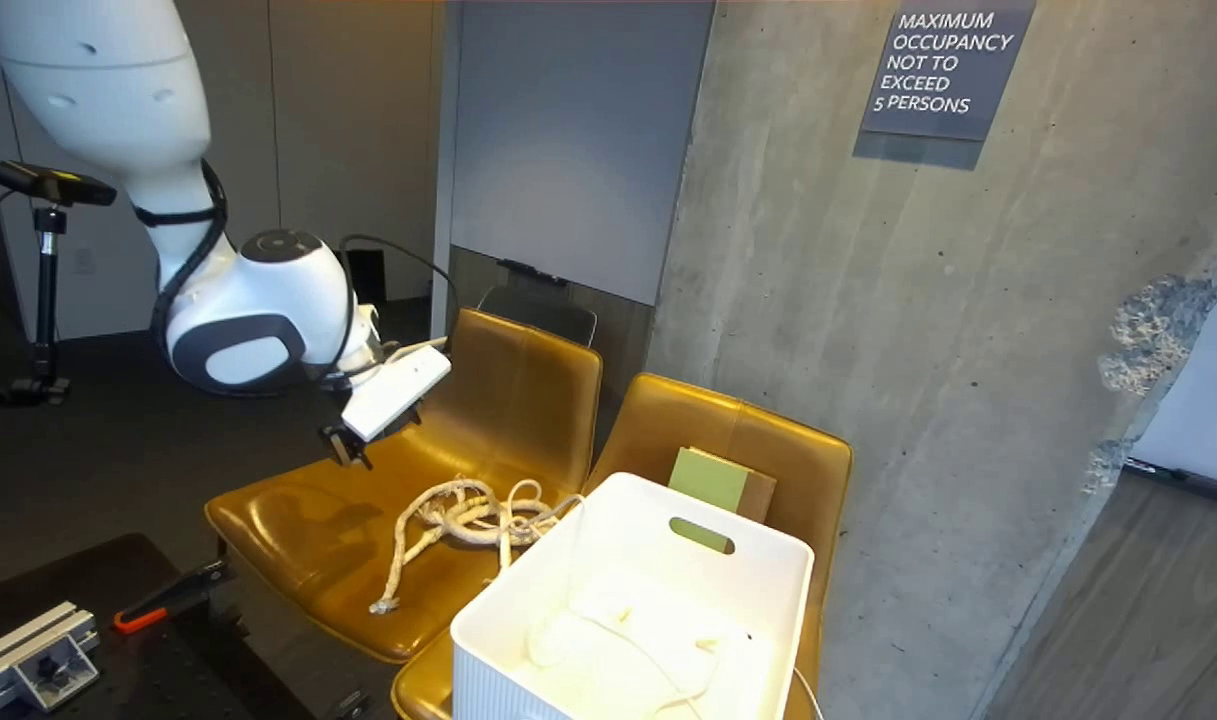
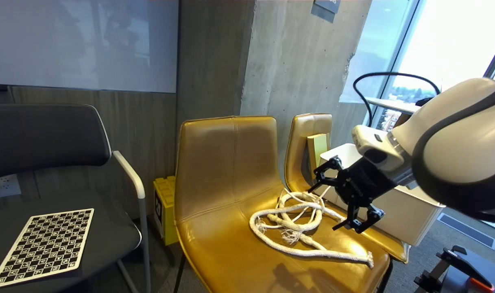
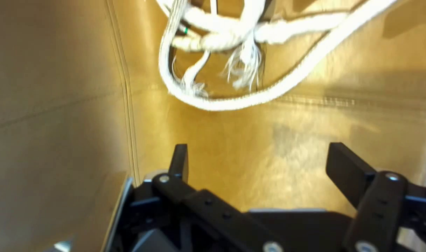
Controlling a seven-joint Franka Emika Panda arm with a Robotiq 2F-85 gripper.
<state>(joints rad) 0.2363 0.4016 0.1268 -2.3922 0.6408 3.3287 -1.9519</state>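
Note:
My gripper [image 3: 258, 157] is open, with nothing between its black fingers. It also shows in both exterior views [image 1: 348, 447] [image 2: 323, 209], above the seat of a tan leather chair [image 2: 214, 232]. A tangled white rope [image 2: 308, 253] with frayed ends lies on that seat; it also shows in an exterior view [image 1: 473, 535]. In the wrist view the rope [image 3: 230, 104] curves ahead of the fingertips, apart from them, and bare chair seat shows between the fingers. A white bin [image 1: 508, 690] stands on the neighbouring tan chair [image 1: 768, 420]; a thin pale cord lies in it.
A green book [image 1: 706, 480] leans on the backrest behind the bin. A dark chair [image 2: 109, 228] holds a checkered board [image 2: 48, 244]. A yellow box [image 2: 166, 211] stands on the floor between chairs. A clamp [image 1: 173, 595] sits on the dark table edge. A concrete wall [image 1: 948, 350] rises behind.

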